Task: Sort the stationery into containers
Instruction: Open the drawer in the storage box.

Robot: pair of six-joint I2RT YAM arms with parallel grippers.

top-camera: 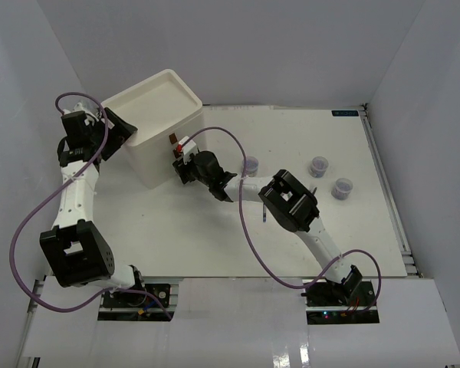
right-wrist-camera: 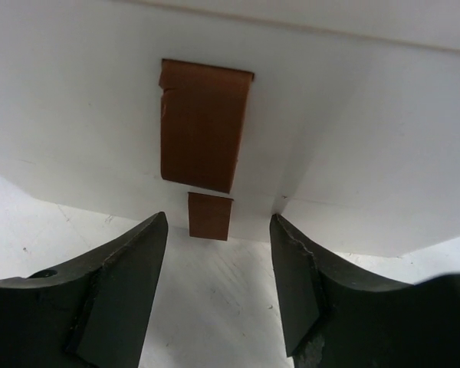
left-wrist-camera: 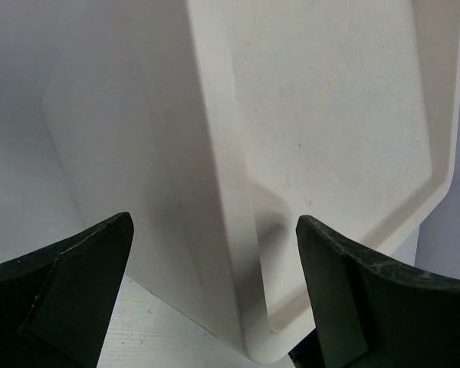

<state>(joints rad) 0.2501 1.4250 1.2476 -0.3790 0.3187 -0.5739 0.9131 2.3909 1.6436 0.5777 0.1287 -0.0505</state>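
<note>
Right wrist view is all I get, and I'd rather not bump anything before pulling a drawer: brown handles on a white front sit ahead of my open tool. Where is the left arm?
Observer: The left tool is at the left wall of the boxy white plastic drawer unit, round the corner from your right tool.
Operator: Gripping it?
Observer: No. Its jaws stand wide open with the unit's rim in the gap.
Operator: Anything beside my arm?
Observer: Three small round clear jars with purple contents stand on the white table, to its right.
</note>
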